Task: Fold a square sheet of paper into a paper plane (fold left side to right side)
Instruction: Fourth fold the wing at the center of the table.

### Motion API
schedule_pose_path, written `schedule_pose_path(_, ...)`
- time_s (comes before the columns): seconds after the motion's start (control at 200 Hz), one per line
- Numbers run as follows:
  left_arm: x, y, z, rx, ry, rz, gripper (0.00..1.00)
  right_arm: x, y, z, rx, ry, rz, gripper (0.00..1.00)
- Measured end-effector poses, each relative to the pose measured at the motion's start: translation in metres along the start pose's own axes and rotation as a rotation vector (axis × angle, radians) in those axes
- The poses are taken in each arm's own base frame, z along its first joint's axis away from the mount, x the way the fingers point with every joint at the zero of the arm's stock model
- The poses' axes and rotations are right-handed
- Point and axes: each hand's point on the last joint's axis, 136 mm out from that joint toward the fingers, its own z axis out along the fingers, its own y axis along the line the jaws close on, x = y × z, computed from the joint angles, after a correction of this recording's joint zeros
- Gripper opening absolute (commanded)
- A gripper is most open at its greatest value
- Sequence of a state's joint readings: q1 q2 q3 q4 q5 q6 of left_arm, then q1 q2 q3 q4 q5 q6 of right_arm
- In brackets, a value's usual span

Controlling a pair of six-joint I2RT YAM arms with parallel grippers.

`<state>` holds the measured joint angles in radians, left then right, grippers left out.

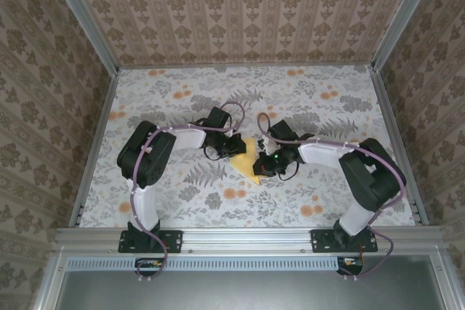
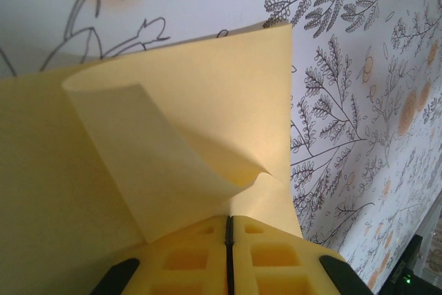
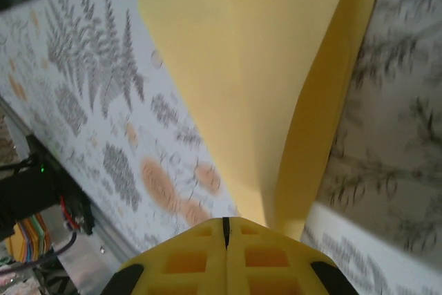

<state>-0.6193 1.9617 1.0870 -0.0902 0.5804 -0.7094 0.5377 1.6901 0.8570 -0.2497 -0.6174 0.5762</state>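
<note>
The square sheet of paper (image 1: pixel 251 162) is pale yellow and lying on the table's middle, partly folded up, between the two grippers. My left gripper (image 1: pixel 237 147) comes at it from the left. In the left wrist view its jaws (image 2: pixel 230 217) are shut, and the paper (image 2: pixel 207 101) rises out of their seam, bent over with a loose flap curling towards the camera. My right gripper (image 1: pixel 264 167) meets the sheet from the right. Its jaws (image 3: pixel 225 220) are shut too, with the folded paper (image 3: pixel 255 67) running down to their tips.
The table (image 1: pixel 327 107) has a grey fern and orange flower print, with orange blotches (image 1: pixel 234 194) just in front of the grippers. Metal rails (image 1: pixel 247 236) edge it, and patterned walls stand close on three sides. Both arms bend inward, elbows out.
</note>
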Motion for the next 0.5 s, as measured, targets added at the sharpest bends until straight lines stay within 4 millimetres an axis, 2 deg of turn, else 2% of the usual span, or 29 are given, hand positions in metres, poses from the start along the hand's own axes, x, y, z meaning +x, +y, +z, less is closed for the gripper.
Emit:
schedule_pose_path(0.135, 0.0, 0.0, 0.0, 0.0, 0.0, 0.0, 0.09, -0.015, -0.008, 0.011, 0.03, -0.022, 0.007, 0.04)
schedule_pose_path(0.345, 0.0, 0.0, 0.0, 0.0, -0.001, 0.001, 0.13, -0.017, -0.019, 0.016, 0.069, -0.027, 0.023, 0.03)
schedule_pose_path(0.5, 0.0, -0.002, -0.004, -0.007, -0.006, 0.016, 0.16, -0.017, -0.02, 0.017, 0.069, -0.021, 0.022, 0.0)
